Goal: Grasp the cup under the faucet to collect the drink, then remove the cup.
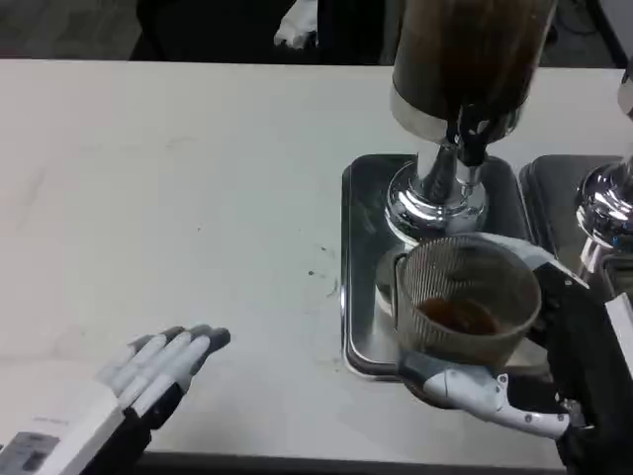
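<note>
Two robot hands show in the head view, one on each side. The right hand (539,381), white and black, is wrapped around a see-through ribbed plastic cup (467,302). A long white finger (475,388) curls along the near side of the cup, low down, and more of the hand shows past the cup's far right edge. So this hand is holding the cup. The cup is upright and has a little brown drink (457,317) at the bottom. It is held above the near part of a flat shiny metal tray (361,257), just in front of the round silver foot of a big drink dispenser (435,203). The dispenser has a clear tank full of dark brown drink (470,45) up top, and a small black faucet (473,134) sticks out below the tank. The cup's mouth lies a bit nearer to the camera than the faucet; I cannot tell if drink is pouring right now. A second shiny metal stand (605,203) with its own tray is at the far right edge. The left hand (163,366) is well apart from all that, down near the bottom left. It hovers above the white table (178,188) with its fingers stretched out flat and close together, pointing toward the tray, and it holds nothing. A few tiny dark specks (316,262) lie on the table just left of the tray.
</note>
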